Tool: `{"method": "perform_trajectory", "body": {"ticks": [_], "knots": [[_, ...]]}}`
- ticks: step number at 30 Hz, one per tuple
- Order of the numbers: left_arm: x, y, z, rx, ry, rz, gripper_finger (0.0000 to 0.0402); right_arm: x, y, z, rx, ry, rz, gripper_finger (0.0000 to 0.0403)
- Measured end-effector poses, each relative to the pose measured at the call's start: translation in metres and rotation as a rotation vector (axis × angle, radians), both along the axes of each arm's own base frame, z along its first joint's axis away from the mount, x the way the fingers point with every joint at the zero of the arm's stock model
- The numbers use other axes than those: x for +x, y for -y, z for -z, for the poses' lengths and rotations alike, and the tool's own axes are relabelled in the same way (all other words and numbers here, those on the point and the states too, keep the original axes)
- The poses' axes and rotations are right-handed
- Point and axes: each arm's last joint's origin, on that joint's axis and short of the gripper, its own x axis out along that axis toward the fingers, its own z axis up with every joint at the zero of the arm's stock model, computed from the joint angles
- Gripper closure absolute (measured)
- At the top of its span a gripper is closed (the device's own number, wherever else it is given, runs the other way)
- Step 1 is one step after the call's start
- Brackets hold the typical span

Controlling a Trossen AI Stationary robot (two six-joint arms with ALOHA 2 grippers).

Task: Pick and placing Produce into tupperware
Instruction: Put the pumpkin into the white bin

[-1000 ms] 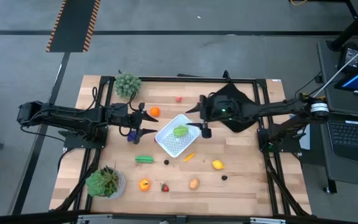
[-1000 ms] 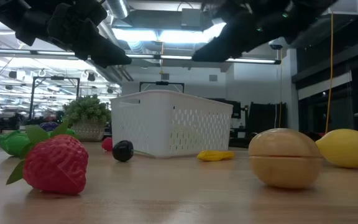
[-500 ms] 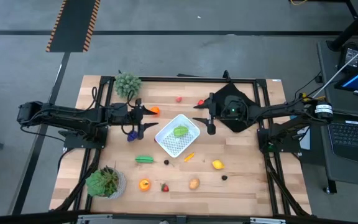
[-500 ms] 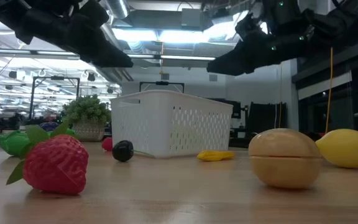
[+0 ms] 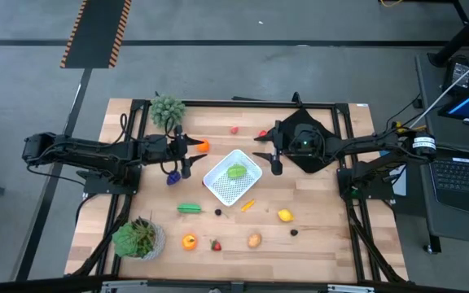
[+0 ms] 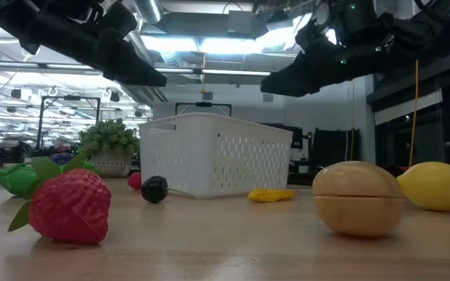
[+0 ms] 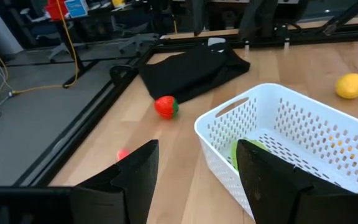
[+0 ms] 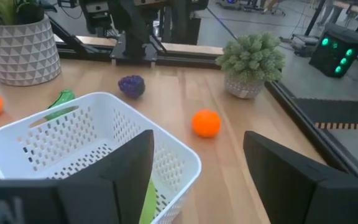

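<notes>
The white tupperware (image 5: pixel 233 176) stands mid-table with one green piece of produce (image 5: pixel 236 172) lying in it. More produce lies around it: an orange (image 5: pixel 203 146), a purple piece (image 5: pixel 172 177), a green one (image 5: pixel 189 208), a lemon (image 5: pixel 285 216), a tan one (image 5: pixel 254 240) and a strawberry (image 5: pixel 216 245). My left gripper (image 5: pixel 187 156) hovers open just left of the tupperware, beside the orange. My right gripper (image 5: pixel 267 159) hovers open just off the tupperware's right corner. Nothing is between either pair of fingers (image 7: pixel 197 149) (image 8: pixel 197 140).
Two potted plants stand at the far left (image 5: pixel 168 110) and near left (image 5: pixel 139 238). A black cloth (image 5: pixel 304 146) lies under my right arm. Two small red pieces (image 5: pixel 234 129) (image 5: pixel 262 133) lie beyond the tupperware, and a yellow strip (image 5: pixel 247 205) and dark berries (image 5: pixel 217 212) lie nearer.
My right gripper has drawn back from over the tupperware's right rim toward the table's right edge and sunk a little, staying open. My left gripper has swung a little and shifted slightly toward the table's far edge. The produce and the tupperware have not moved.
</notes>
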Motion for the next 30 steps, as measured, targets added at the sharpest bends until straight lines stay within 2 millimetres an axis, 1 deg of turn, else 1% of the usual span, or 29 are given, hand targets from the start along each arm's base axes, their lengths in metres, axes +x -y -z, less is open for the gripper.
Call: {"method": "perform_trajectory", "body": {"ticks": [9,16,19,25,30], "knots": [[0.000,-0.003,-0.001,0.007,0.008,-0.012,0.0193,-0.001,0.000,0.005,0.051,-0.048,0.009,0.0153],[-0.001,-0.007,-0.001,0.038,-0.005,-0.026,0.0193,-0.001,0.000,0.005,0.034,-0.051,0.005,0.0153],[-0.002,-0.011,-0.001,0.021,0.001,-0.052,0.0193,-0.001,0.000,0.005,0.018,-0.053,0.001,0.0153],[-0.005,-0.025,-0.001,-0.081,0.045,-0.156,0.0193,-0.001,0.000,0.005,0.017,-0.053,0.000,0.0153],[-0.007,-0.032,-0.002,-0.078,0.063,-0.196,0.0193,-0.001,-0.001,0.005,0.024,-0.053,0.000,0.0153]]}}
